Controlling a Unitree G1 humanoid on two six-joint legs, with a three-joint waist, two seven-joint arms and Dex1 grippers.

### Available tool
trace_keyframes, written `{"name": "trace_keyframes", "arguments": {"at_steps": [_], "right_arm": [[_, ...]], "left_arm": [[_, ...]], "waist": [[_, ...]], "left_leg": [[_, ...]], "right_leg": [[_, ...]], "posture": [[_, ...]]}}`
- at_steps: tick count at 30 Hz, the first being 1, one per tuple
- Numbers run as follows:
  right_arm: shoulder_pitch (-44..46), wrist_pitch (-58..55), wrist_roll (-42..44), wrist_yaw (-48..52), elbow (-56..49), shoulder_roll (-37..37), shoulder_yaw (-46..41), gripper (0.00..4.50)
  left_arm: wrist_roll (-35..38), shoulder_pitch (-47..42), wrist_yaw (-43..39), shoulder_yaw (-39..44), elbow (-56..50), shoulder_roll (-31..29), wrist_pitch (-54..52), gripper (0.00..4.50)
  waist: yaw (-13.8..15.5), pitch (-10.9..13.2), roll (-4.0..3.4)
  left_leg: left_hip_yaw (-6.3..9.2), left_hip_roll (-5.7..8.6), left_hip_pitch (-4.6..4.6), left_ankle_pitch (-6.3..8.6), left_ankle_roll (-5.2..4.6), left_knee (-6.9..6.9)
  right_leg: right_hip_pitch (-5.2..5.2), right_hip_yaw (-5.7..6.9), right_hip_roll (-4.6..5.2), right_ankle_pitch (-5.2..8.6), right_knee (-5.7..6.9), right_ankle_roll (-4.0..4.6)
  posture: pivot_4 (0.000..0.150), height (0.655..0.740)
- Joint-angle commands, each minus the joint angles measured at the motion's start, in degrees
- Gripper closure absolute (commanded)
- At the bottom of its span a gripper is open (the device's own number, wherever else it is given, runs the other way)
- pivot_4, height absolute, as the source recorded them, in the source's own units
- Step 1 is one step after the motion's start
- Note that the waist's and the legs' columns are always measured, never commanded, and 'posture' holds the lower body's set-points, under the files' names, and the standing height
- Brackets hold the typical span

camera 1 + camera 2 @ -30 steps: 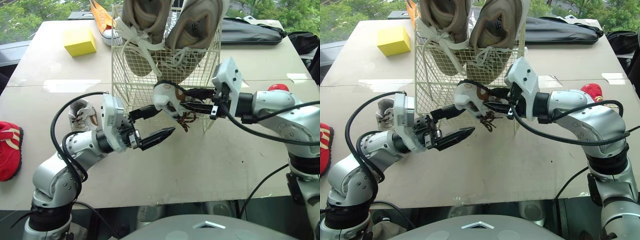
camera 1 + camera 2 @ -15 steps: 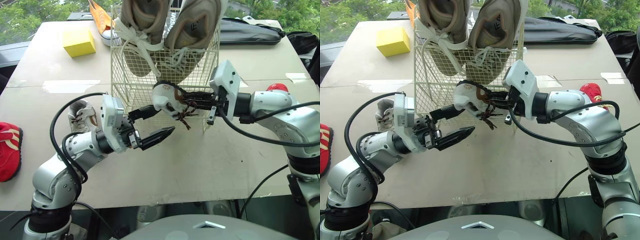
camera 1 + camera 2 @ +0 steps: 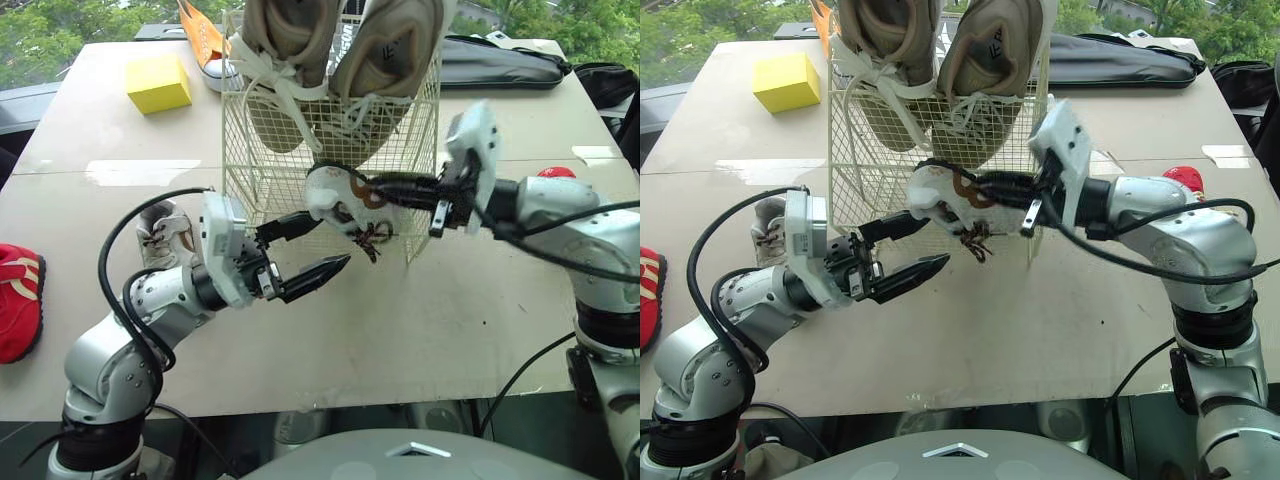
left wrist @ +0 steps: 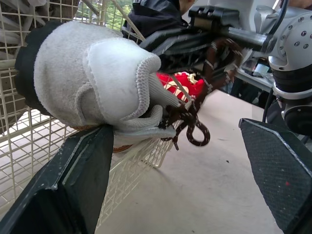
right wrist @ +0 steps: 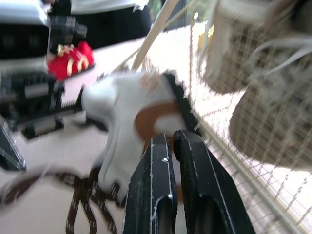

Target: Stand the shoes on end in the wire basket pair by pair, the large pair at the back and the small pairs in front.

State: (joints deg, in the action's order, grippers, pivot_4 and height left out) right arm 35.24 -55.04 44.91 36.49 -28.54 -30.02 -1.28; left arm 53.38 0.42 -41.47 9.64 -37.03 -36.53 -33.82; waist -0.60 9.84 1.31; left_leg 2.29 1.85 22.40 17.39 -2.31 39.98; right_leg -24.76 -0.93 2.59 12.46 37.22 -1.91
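A cream wire basket [image 3: 262, 165] stands mid-table with the large beige pair [image 3: 385, 60] upright at its back. My right gripper [image 3: 378, 190] is shut on nothing, beside a small white shoe [image 3: 332, 195] with brown laces, which rests against the basket's front wall; the right wrist view has its fingers [image 5: 156, 165] closed on each other in front of the shoe's side. Just below and left of the shoe, my left gripper [image 3: 333, 238] is open, one finger [image 4: 73, 175] under the shoe's heel. A second small white shoe [image 3: 165, 235] lies on the table by my left arm.
A red shoe [image 3: 18, 295] lies at the table's left edge and another red shoe [image 3: 555, 176] behind my right arm. At the back are a yellow block [image 3: 160, 83], an orange and white shoe [image 3: 205, 45] and a black bag [image 3: 500, 62].
My right wrist has rolled and drawn slightly to the right, with the small white shoe not in its grip and nearly in the same spot. The left arm has not moved.
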Motion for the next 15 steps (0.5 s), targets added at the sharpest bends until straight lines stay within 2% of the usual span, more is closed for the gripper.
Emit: {"name": "trace_keyframes", "arguments": {"at_steps": [1,7,12,14,15], "right_arm": [[0.4,-0.9,5.8,-3.0,-0.5,1.6,-6.1,4.45],[0.5,-1.3,7.7,-3.9,-1.0,0.5,-6.1,4.45],[-0.4,0.0,4.0,-0.3,-3.9,-3.8,1.2,2.09],[-0.6,1.0,2.1,0.1,-3.7,-4.5,3.3,1.43],[-0.6,1.4,1.4,0.2,-3.5,-4.7,3.8,0.82]], "left_arm": [[2.1,0.3,0.2,2.3,-1.1,0.5,1.1,0.0],[2.5,0.3,0.0,2.6,-0.9,0.4,0.8,0.0],[1.7,0.0,-0.7,1.9,-0.8,-0.1,0.9,0.0],[1.5,-0.1,-0.8,1.7,-0.8,-0.1,0.8,0.0],[1.5,-0.1,-0.9,1.6,-0.8,-0.1,0.8,0.0]], "waist": [[0.0,0.0,0.0],[0.0,0.0,-0.01],[0.0,0.0,-0.02],[0.0,0.0,-0.01],[0.0,0.0,-0.02]], "left_leg": [[0.0,0.0,0.0,0.0,0.0,-0.01],[0.0,0.0,0.0,0.0,0.0,-0.1],[0.0,0.0,0.01,0.0,0.0,-0.18],[0.0,0.0,0.0,0.0,0.0,-0.2],[0.0,0.0,0.01,0.0,0.0,-0.2]], "right_leg": [[0.0,0.0,0.0,0.0,-0.01,0.0],[-0.01,0.0,-0.01,0.0,-0.08,0.0],[-0.01,0.03,-0.01,0.0,-0.17,0.0],[-0.01,0.03,-0.02,0.0,-0.18,0.0],[-0.01,0.02,-0.01,0.0,-0.18,0.0]], "posture": [[0.15,0.74],[0.15,0.74],[0.15,0.74],[0.15,0.74],[0.15,0.74]]}}
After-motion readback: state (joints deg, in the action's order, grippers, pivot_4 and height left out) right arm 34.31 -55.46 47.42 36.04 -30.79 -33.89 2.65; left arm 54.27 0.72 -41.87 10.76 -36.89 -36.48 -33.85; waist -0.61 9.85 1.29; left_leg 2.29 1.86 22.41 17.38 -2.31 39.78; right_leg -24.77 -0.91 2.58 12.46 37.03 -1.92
